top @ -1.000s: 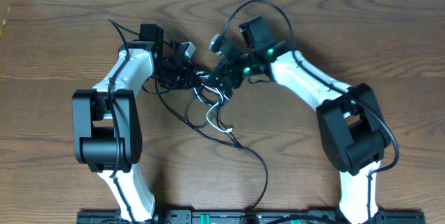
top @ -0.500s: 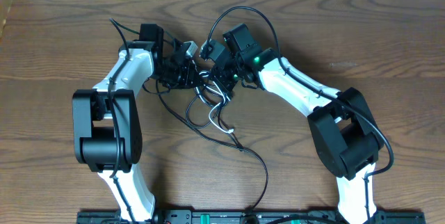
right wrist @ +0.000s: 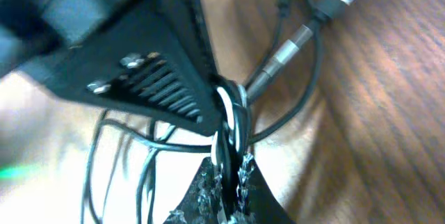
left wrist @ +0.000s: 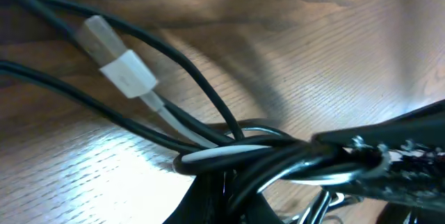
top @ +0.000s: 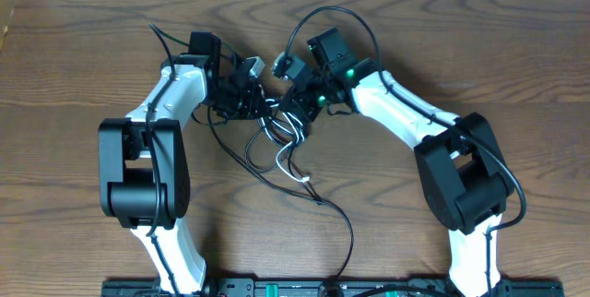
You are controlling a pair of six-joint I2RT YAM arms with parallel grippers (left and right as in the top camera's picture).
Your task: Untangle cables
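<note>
After sliding in toward the left gripper [top: 251,94], backs the right gripper [top: 293,103] away a little, clamped tight on the cables [left wrist: 229,151]. Keeps the left gripper pinched shut on the same bunch, just between the two. Likely tugs them looser; still tangled.

From my seat the surface [top: 516,48] reads as brown wood with a strong grain and a soft satin sheen under the lights. The cables [left wrist: 188,78] wear smooth, slightly glossy black jackets that look rubbery. The white cable [left wrist: 215,156] is smooth plastic, and its plug [left wrist: 128,78] is matt white. One connector barrel [right wrist: 278,58] looks like dull brushed metal. The right pincer [right wrist: 227,158] shows rough, gritty black pads [right wrist: 208,186]. The arm shells [top: 171,99] are glossy white plastic.
</note>
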